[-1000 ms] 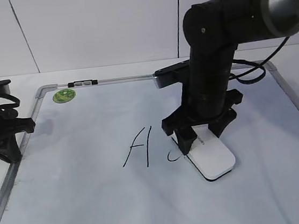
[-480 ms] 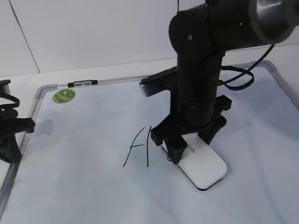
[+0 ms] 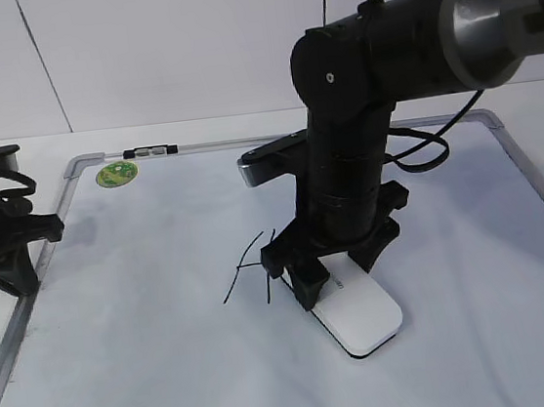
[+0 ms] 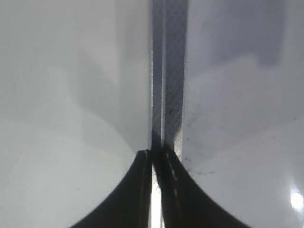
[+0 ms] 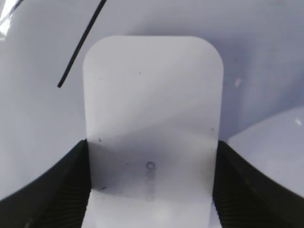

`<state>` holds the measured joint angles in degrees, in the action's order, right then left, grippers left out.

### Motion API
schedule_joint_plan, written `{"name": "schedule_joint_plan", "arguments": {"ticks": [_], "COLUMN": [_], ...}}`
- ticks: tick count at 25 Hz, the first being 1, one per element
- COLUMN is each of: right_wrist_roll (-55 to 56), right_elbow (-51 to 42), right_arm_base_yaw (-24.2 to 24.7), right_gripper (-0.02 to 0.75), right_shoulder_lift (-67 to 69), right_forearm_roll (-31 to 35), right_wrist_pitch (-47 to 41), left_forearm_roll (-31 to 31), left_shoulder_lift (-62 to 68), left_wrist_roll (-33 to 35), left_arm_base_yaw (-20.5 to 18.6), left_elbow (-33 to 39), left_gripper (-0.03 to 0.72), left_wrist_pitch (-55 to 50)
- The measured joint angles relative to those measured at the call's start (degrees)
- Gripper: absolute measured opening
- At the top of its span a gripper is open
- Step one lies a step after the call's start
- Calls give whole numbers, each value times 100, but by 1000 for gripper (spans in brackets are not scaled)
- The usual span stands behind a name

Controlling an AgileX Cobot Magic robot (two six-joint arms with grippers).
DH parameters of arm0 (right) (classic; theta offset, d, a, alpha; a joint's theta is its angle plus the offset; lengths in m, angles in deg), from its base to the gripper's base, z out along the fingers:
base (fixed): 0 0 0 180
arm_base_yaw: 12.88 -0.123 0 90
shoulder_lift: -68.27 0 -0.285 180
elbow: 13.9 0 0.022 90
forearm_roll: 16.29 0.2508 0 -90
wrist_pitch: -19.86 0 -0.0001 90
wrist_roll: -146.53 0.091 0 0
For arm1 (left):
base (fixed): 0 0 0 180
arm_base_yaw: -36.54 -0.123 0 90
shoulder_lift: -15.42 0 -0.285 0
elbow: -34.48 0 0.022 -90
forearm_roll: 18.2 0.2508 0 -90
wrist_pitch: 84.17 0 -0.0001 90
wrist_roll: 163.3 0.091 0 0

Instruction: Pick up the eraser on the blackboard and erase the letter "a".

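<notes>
Eraser (image 3: 361, 317) lies flat on the blackboard (image 3: 173, 372) in exterior view, right tool (image 3: 312, 279) clamped across its near end, far end sticking out toward the camera, black felt edge showing under the white top. Just left of it, a slanted capital "A" (image 3: 247, 268) in marker; letter "a" not visible here, likely under the eraser or arm, can't tell. Left tool (image 3: 51, 227) parked at the board's left frame, well apart from the work. Green sticker (image 3: 116, 174) near the top-left corner. Left wrist view: left tool (image 4: 155, 159) pinched shut on nothing, sitting over the silver frame rail (image 4: 171, 95). Right wrist view: right tool (image 5: 151, 190) holds the eraser (image 5: 152, 104) by its two long sides, pads on both edges, one marker stroke (image 5: 80, 45) at upper left. Judgement: eraser looks light, rigid plastic body, smooth sides could slip, so a side grip low near the felt suits; keep it flat for wiping.
</notes>
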<state>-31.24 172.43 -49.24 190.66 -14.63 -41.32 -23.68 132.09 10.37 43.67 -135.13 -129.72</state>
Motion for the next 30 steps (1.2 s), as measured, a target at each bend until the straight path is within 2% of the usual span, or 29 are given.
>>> {"name": "schedule_joint_plan", "arguments": {"ticks": [9, 30], "right_wrist_roll": [122, 213], "right_elbow": [0, 0], "right_arm_base_yaw": [-8, 353], "right_gripper": [533, 533], "right_shoulder_lift": [0, 0], "right_forearm_roll": [-167, -167], "right_wrist_pitch": [0, -40], "left_forearm_roll": [0, 0], "left_shoulder_lift": [0, 0], "left_wrist_roll": [0, 0], "left_arm_base_yaw": [0, 0], "left_elbow": [0, 0], "left_gripper": [18, 18], "left_wrist_pitch": [0, 0]}}
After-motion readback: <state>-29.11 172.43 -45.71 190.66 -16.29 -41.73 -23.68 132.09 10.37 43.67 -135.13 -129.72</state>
